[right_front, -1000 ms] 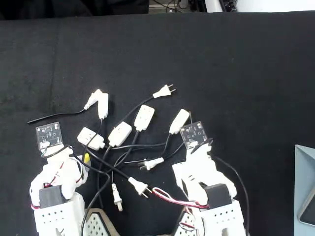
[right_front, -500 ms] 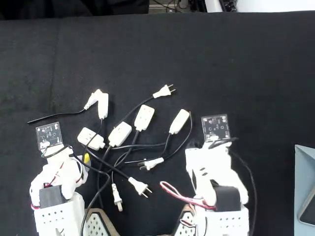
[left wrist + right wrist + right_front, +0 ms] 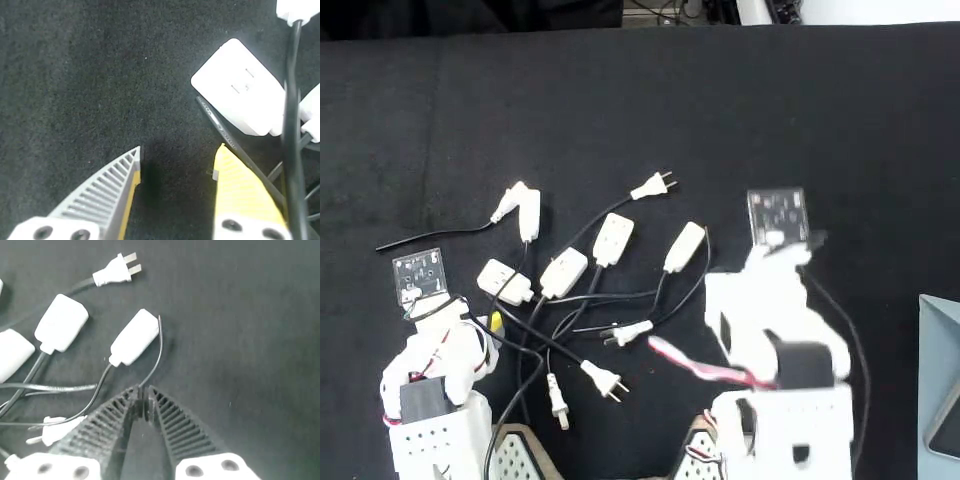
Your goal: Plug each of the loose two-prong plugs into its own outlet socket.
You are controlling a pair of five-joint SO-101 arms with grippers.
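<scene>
Several white outlet sockets (image 3: 563,272) with black cords lie in a fan left of centre on the black table. Loose two-prong plugs lie around them: one at the far side (image 3: 655,185), one in the middle (image 3: 628,333), two nearer (image 3: 602,379). My left gripper (image 3: 177,155) is open over bare cloth, a socket (image 3: 240,95) with its slots up just beyond its yellow finger (image 3: 240,190). My right gripper (image 3: 144,392) is shut with nothing seen in it, its tips beside a thin black cord (image 3: 159,345), just short of a socket (image 3: 135,337). A plug (image 3: 116,271) lies farther off.
Black cords (image 3: 535,345) cross between the two arm bases. A grey box (image 3: 940,370) sits at the table's right edge. Open black cloth stretches over the far half and the right side of the table (image 3: 840,120).
The right arm has swung to the right and stretched farther from its base, away from the sockets. The left arm and the plugs have stayed put.
</scene>
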